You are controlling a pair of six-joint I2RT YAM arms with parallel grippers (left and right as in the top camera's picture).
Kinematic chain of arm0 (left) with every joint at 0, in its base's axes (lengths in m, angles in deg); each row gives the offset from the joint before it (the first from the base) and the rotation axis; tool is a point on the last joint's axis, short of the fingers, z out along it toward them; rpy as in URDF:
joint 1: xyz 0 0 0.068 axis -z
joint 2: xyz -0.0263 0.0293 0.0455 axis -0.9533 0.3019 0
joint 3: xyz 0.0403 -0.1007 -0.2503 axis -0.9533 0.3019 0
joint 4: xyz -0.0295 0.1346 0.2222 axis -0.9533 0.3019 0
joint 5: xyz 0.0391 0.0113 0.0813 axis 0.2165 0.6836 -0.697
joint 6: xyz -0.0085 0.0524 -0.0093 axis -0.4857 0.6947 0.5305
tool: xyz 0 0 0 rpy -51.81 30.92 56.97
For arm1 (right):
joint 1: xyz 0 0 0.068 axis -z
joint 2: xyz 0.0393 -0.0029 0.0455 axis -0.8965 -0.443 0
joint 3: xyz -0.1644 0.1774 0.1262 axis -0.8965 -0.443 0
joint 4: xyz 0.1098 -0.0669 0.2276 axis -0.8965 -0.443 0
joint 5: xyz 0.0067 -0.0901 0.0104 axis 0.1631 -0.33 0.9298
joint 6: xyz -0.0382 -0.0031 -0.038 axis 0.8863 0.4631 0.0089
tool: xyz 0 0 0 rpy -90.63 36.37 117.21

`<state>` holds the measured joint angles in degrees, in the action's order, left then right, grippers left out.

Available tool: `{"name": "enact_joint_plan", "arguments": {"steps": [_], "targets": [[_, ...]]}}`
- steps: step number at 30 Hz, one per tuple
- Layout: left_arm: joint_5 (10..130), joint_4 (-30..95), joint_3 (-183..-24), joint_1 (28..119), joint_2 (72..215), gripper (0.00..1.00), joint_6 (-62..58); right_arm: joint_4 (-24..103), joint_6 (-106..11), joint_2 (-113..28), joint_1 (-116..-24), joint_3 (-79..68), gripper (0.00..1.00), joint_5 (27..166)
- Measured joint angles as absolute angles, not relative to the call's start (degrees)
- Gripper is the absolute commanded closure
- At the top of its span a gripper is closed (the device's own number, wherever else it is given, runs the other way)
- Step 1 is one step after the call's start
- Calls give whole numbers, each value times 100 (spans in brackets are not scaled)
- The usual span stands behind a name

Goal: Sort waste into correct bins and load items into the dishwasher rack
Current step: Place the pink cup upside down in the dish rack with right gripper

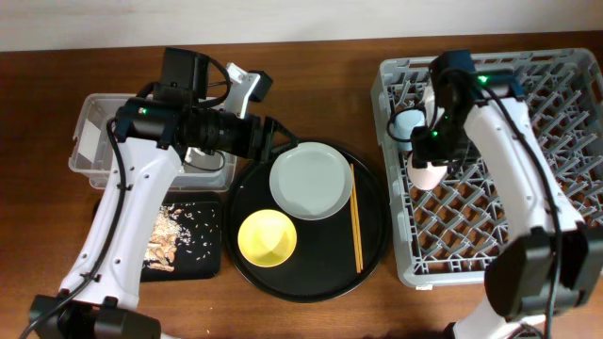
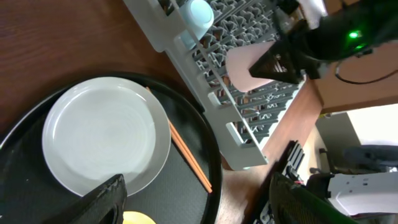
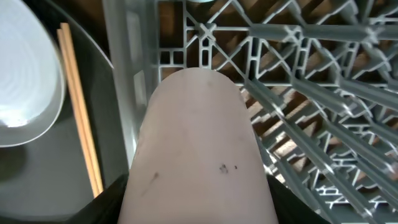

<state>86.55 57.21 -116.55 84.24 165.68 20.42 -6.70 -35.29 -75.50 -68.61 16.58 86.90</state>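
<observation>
My right gripper (image 1: pixel 431 153) is shut on the small pink cup (image 1: pixel 425 177), held over the left side of the grey dishwasher rack (image 1: pixel 565 94). In the right wrist view the pink cup (image 3: pixel 199 143) fills the space between the jaws above the rack's lattice (image 3: pixel 323 93). A blue cup (image 1: pixel 408 122) sits in the rack just behind it. My left gripper (image 1: pixel 275 139) stands open and empty above the back edge of the pale plate (image 1: pixel 311 179). Its dark fingers (image 2: pixel 106 202) frame the plate (image 2: pixel 99 134) and chopsticks (image 2: pixel 186 155).
The plate, a yellow bowl (image 1: pixel 268 237) and the chopsticks (image 1: pixel 355 217) lie on a large round black tray (image 1: pixel 377 247). A flat black tray (image 1: pixel 209 264) at the front left holds beige food scraps (image 1: pixel 168 240). A clear tub (image 1: pixel 104 141) stands behind it, partly under my left arm.
</observation>
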Motion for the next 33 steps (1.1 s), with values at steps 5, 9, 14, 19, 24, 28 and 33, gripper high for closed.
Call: {"name": "enact_joint_plan", "arguments": {"steps": [5,9,14,19,24,28,33], "targets": [[8634,5721,-11655,8424,16568,27,2042,-547,-3564,-7669,-6861,1658,32,8622],[8631,5721,-11655,8424,16568,27,2042,-611,-3592,-7669,-6861,1658,30,8604],[8616,5721,-11655,8424,16568,27,2042,-620,-3594,-7669,-6861,1658,29,8604],[8616,5721,-11655,8424,16568,27,2042,-633,-3592,-7669,-6861,1658,29,8604],[8616,5721,-11655,8424,16568,27,2042,-436,-3592,-7669,-6861,1658,29,8604],[8616,5721,-11655,8424,16568,27,2042,-425,-3572,-7669,-6861,1658,1,8598],[8614,5721,-11655,8424,16568,27,2042,-434,-3590,-7669,-6861,1658,1,8607]]}}
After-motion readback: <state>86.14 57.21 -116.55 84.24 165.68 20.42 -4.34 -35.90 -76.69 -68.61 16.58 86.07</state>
